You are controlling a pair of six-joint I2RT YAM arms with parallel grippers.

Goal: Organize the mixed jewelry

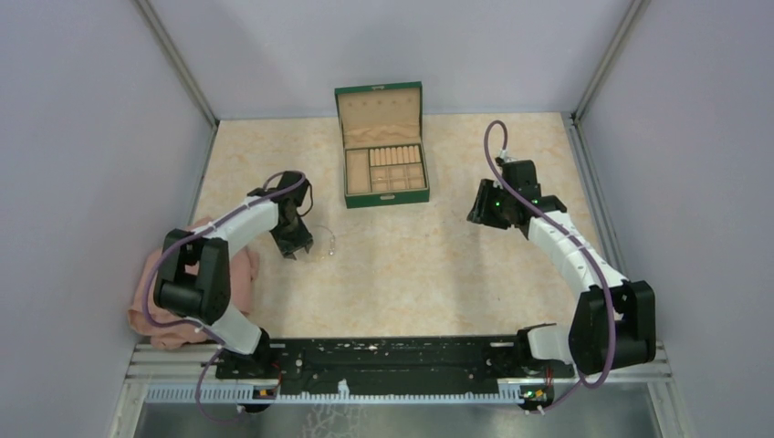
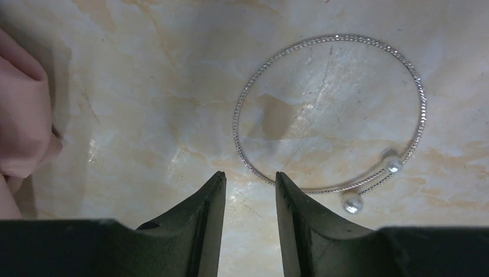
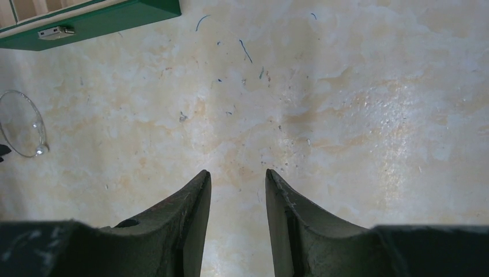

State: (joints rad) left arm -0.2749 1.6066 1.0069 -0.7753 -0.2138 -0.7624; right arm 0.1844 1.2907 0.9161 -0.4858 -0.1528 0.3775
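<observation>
Marbled table point(image 1: 429, 265): bangle point(image 2: 394, 165); green box point(image 1: 386, 197); cloth point(image 1: 151, 315)

Top external: fixed high behind my bases, tilted down and forward, takes in whole table point(image 1: 411, 283) and both arms.

Left wrist: sits just behind my left gripper point(image 2: 249, 176), very near table, facing down. Silver bangle point(image 2: 394, 165) fills much of frame, pink cloth point(image 2: 20, 115) at left edge.

Right wrist: behind my right gripper point(image 3: 237, 173), farther off table, angled down over its middle. Green jewelry box point(image 3: 104, 20) front at top left.

Shared: bangle in all three views; box in top and right wrist; cloth in top and left wrist.
</observation>
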